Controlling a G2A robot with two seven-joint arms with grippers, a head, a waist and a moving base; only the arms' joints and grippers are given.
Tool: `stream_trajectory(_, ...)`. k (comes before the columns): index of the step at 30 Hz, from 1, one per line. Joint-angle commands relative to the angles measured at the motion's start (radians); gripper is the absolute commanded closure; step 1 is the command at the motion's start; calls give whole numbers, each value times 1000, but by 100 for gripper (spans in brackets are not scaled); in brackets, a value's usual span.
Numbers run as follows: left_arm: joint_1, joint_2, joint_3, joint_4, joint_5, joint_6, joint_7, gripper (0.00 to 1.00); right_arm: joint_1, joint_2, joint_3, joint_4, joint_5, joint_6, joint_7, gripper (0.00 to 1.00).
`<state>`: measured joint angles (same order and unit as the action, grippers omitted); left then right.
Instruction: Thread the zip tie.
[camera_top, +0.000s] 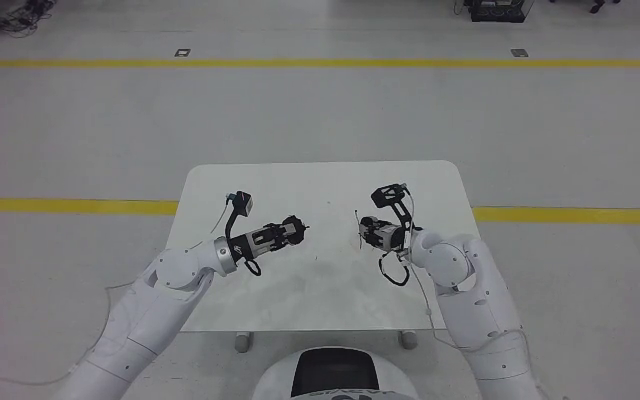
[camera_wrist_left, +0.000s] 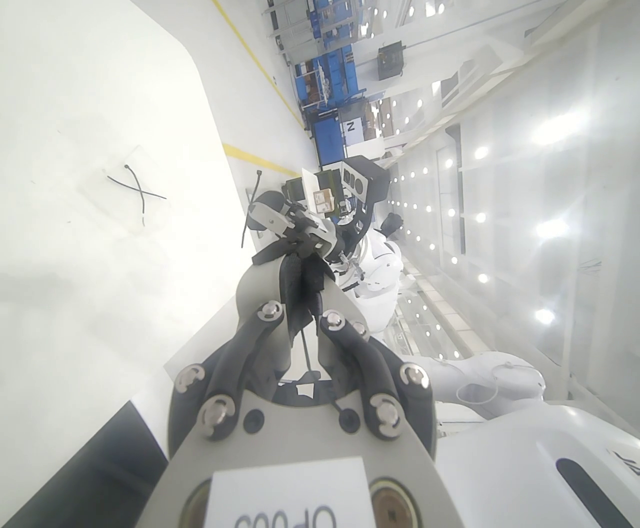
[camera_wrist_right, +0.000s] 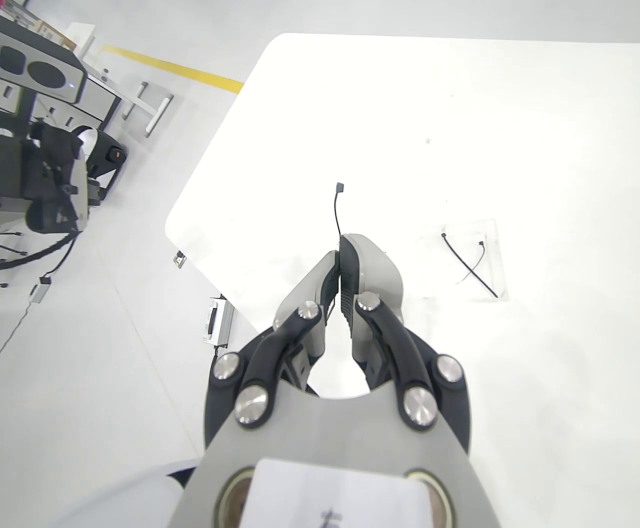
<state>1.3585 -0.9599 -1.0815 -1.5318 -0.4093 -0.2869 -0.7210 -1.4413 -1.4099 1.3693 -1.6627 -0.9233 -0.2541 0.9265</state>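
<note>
1. Right tool (camera_wrist_right: 340, 250) clamped shut on thin black plastic zip tie (camera_wrist_right: 335, 210), gripped partway along the strap. Square head end stands free beyond the fingertips; tail end sticks out the opposite side.
2. Left tool (camera_wrist_left: 299, 270) closed, pads together. Thin dark strand (camera_wrist_left: 306, 350) runs back between its fingers; cannot tell whether it is a second tie or a cable.
3. Handling, as judged: very light, springy, slick strap that bends rather than breaks. Free length likely to wobble. Best held close to the end being guided, head kept steady with its slot facing the incoming tail.
4. Position over flat white bench (camera_top: 320, 190): held tie above the surface at about 3 o'clock of bench centre, strap roughly level. Left tool at about 9 o'clock, tip aimed toward the tie, near but apart.
5. Two spare black ties (camera_wrist_right: 472, 267) crossed on clear sheet (camera_wrist_right: 440, 280) lying flat on the bench, apart from both tools.
</note>
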Motion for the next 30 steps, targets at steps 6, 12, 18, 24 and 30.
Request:
stream_trajectory(6, 0, 0, 0, 0, 0, 0, 0, 100, 0, 0, 0, 0, 0, 0, 0, 100)
stream_trajectory(12, 0, 0, 0, 0, 0, 0, 0, 100, -2, 0, 1, -1, 0, 1, -13, 100)
stream_trajectory(18, 0, 0, 0, 0, 0, 0, 0, 100, -51, 19, 59, -67, 78, -82, -46, 100)
stream_trajectory(24, 0, 0, 0, 0, 0, 0, 0, 100, -81, 55, 76, -170, 258, -86, 10, 100)
stream_trajectory(30, 0, 0, 0, 0, 0, 0, 0, 100, -89, 111, 72, -227, 396, -86, 28, 100)
